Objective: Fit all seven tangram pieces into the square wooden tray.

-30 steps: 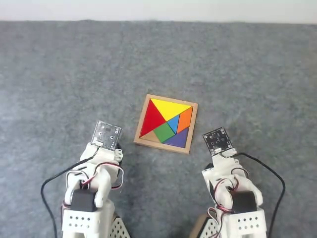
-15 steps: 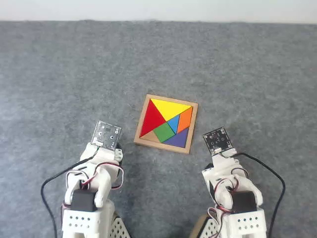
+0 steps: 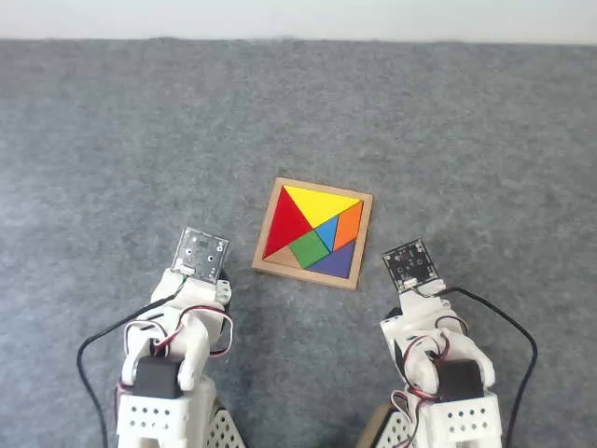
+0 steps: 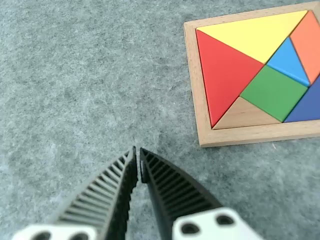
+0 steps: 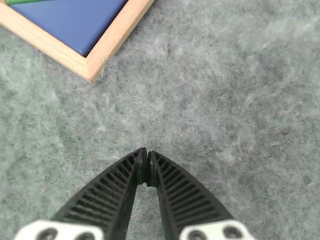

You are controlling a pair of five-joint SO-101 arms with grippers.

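The square wooden tray [image 3: 270, 217] lies in the middle of the grey carpet, holding yellow [image 3: 320, 203], red [image 3: 285, 226], green [image 3: 310, 248], light blue [image 3: 326, 231], orange [image 3: 349, 224], dark blue [image 3: 336, 259] and plain wood [image 3: 279, 255] tangram pieces set flush. My left gripper [image 4: 137, 152] is shut on nothing, over carpet short of the tray [image 4: 205, 122], near its corner. My right gripper [image 5: 146, 152] is shut too, holding nothing, off the tray's other near corner [image 5: 92, 65]. In the high view the left arm [image 3: 198, 257] and right arm [image 3: 410, 266] rest on either side of the tray.
Grey carpet [image 3: 140, 140] covers the whole table with open room on every side of the tray. A pale wall strip [image 3: 298, 19] runs along the far edge. Cables trail beside both arm bases.
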